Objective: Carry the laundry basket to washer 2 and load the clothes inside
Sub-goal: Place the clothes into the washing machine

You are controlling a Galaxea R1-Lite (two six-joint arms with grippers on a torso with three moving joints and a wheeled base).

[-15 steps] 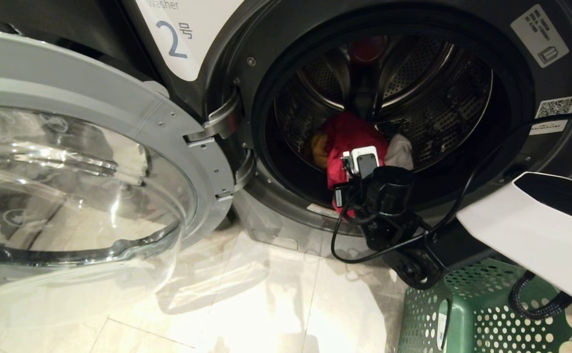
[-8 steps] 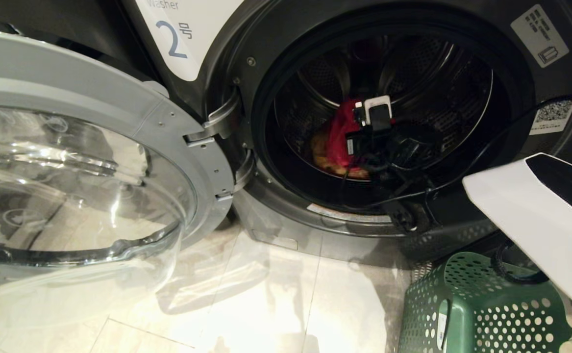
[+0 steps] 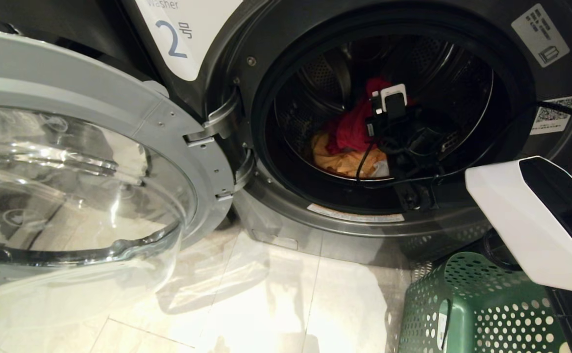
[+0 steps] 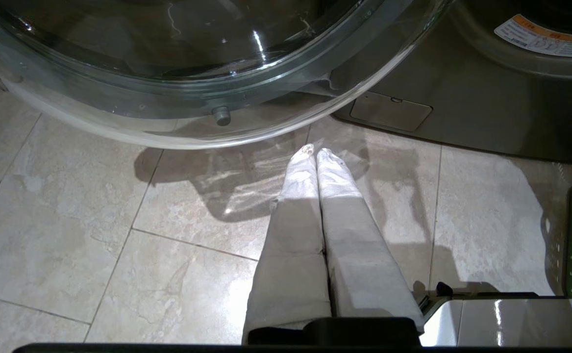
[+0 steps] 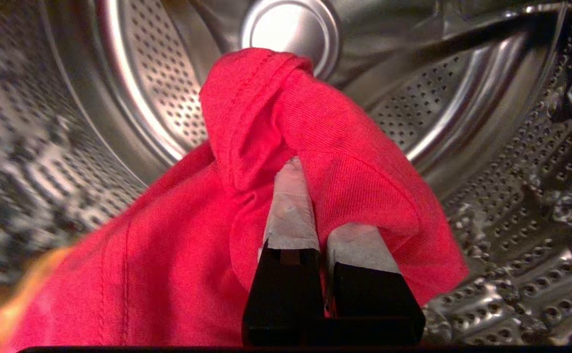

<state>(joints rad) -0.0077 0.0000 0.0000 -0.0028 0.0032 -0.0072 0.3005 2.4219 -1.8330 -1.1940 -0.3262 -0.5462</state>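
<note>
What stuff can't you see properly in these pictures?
- Inside the laundry basket: head view, cut off by the picture's edge and covered by the robot's white arm, so any leftover clothes don't show.
- The white garment: head view, mostly behind the right arm and cables.
- The right gripper fingertips: right wrist view, one is buried in the red garment.
- The yellow-orange garment: right wrist view, blurred at the edge.

Glossy beige stone-tile floor (image 3: pixel 266 304) carries the dark grey front-loading washer marked "2" (image 3: pixel 286 235), standing at the back, and the dark-green perforated plastic laundry basket (image 3: pixel 477 314) resting just before its lower right.
</note>
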